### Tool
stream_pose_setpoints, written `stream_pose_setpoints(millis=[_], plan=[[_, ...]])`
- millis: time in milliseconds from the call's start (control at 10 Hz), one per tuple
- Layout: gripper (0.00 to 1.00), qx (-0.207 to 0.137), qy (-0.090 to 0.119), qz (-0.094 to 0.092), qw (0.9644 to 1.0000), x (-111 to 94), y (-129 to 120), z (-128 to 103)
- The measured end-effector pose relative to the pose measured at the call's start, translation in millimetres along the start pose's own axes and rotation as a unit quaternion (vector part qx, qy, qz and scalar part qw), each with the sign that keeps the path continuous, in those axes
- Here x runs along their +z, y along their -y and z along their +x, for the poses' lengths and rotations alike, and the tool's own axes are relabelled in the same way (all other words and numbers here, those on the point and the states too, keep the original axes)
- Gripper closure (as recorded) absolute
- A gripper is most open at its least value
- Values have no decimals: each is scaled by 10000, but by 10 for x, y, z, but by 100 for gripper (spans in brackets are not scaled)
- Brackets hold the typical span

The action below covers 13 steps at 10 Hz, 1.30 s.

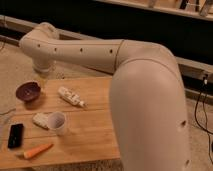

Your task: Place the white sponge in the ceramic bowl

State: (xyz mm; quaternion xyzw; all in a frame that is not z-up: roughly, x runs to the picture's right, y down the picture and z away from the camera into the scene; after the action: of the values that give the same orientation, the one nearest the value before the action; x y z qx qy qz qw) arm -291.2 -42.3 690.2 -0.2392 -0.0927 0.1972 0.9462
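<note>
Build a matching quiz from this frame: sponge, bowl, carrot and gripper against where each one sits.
Things:
1. white sponge
2. ceramic bowl
3. carrot
4. gripper

Places:
A. near the front-left edge of the table
B. hanging at the table's back-left corner, just behind the bowl
C. right beside the white mug, on its camera-left side
D. resting on the table's back-left part

Pairs: 1-C, 2-D, 3-A, 4-B
</note>
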Motion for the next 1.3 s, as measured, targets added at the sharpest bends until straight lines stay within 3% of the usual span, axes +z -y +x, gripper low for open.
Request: stream_pose_setpoints(millis=[300, 700, 1000, 1300], plan=[[35, -196, -368, -242, 9988, 219, -223, -111], [35, -437, -660, -416, 9960, 421, -583, -219], [35, -476, -766, -441, 9949, 489, -823, -107], [35, -429, -623, -537, 9957, 658, -945, -50]])
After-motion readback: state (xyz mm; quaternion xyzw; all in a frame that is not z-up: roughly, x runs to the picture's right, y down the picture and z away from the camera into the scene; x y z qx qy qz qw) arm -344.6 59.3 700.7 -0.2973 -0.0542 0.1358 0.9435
